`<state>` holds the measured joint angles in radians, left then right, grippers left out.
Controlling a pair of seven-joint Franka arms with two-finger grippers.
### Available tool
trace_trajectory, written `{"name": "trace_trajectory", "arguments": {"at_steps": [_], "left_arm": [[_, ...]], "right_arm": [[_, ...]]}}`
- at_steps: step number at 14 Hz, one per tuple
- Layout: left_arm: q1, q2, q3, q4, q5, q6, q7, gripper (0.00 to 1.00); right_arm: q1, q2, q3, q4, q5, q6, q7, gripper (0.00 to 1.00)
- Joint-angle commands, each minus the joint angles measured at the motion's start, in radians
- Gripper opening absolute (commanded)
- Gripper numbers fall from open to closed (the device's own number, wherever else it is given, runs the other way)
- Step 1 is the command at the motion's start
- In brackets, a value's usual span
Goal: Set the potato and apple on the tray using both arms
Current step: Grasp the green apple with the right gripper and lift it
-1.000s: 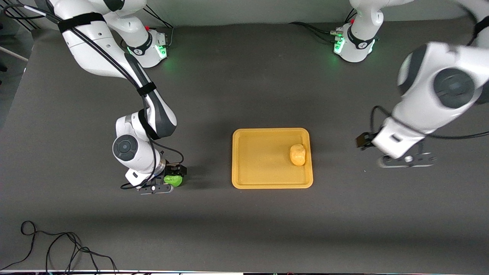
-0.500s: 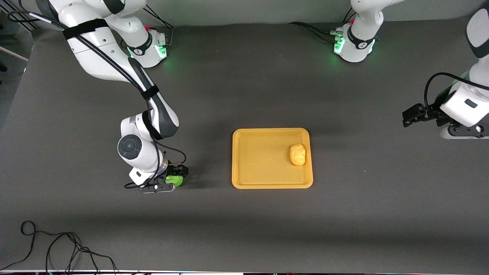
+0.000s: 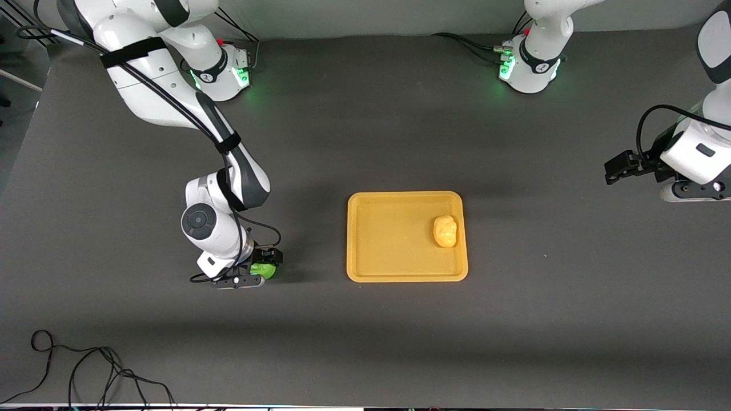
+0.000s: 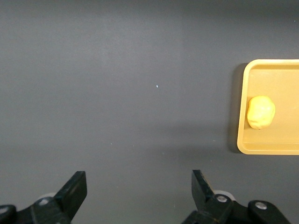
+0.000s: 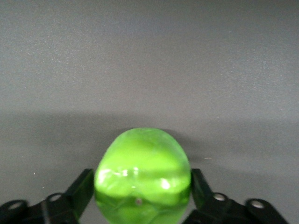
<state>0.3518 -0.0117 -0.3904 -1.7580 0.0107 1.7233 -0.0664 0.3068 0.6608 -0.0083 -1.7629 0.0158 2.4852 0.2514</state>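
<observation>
1. Right arm [image 3: 171, 108]: white w/ dark grey joints, black cables strapped along it. Reaches from its base at the table's top edge down toward the front camera.

2. Right gripper [image 3: 258, 273]: low at the table surface, toward the right arm's end, well apart from the tray. Fingers [image 5: 81, 191] still wide, starting to close on both sides of the apple; right wrist view shows the black pads close to it on each flank.

3. Apple [image 3: 264, 269]: bright green, glossy, bumpy. Between the right gripper's fingers, at or just above the table; contact w/ the table not discernible. Also seen close up in right wrist view [image 5: 142, 175], grey table around it.

4. Tray [image 3: 365, 268]: orange-yellow, rectangular, rounded corners, low rim. Flat on the table approx. mid-table, between the two grippers. Edge also seen in left wrist view [image 4: 243, 135].

5. Potato [image 3: 445, 231]: yellow-orange, lumpy. Lies in the tray, near the rim on the side toward the left arm's end. Nothing touching it. Left wrist view [image 4: 260, 112] shows same.

6. Left gripper [image 3: 639, 171]: up in the air over bare table at the left arm's end, well apart from the tray. Fingers [image 4: 74, 189] spread wide, nothing between them.

7. Cable [image 3: 85, 371]: black, loose loops on the table near the front camera, toward the right arm's end.
</observation>
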Motion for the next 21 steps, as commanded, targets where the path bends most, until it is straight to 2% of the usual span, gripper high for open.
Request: {"name": "trace_trajectory", "arguments": {"at_steps": [1,2,4,5,6,9,12,15,21], "left_arm": [[-0.046,-0.025,0.045,-0.018,-0.021,-0.007,0.02,1.0],[-0.089,-0.025,0.101,-0.018,-0.021,-0.008,0.02,1.0],[-0.239,-0.028,0.253,-0.018,-0.02,-0.022,0.02,1.0],[-0.301,-0.028,0.316,-0.018,-0.018,-0.028,0.022,1.0],[-0.322,-0.028,0.346,-0.018,-0.017,-0.03,0.022,1.0],[-0.338,-0.033,0.355,-0.018,-0.002,-0.031,0.037,1.0],[-0.34,-0.042,0.358,-0.023,0.011,-0.03,0.046,1.0],[-0.34,-0.044,0.354,-0.023,0.012,-0.024,0.051,1.0],[-0.338,-0.042,0.354,-0.021,0.012,-0.01,0.051,1.0]], "right_arm": [[0.003,-0.001,-0.005,0.003,-0.011,0.015,0.02,0.27],[0.003,-0.013,-0.005,0.008,-0.011,0.008,0.02,0.26],[0.005,-0.065,-0.007,0.017,-0.011,-0.041,0.02,0.26],[0.008,-0.104,-0.007,0.049,-0.011,-0.113,0.022,0.26],[0.006,-0.137,-0.005,0.084,-0.011,-0.203,0.025,0.26],[0.008,-0.223,-0.002,0.237,-0.008,-0.479,0.026,0.26],[0.072,-0.216,0.002,0.432,0.0,-0.699,0.109,0.26],[0.194,-0.155,0.002,0.522,-0.011,-0.715,0.296,0.26],[0.388,0.075,-0.001,0.801,-0.014,-0.721,0.506,0.24]]}}
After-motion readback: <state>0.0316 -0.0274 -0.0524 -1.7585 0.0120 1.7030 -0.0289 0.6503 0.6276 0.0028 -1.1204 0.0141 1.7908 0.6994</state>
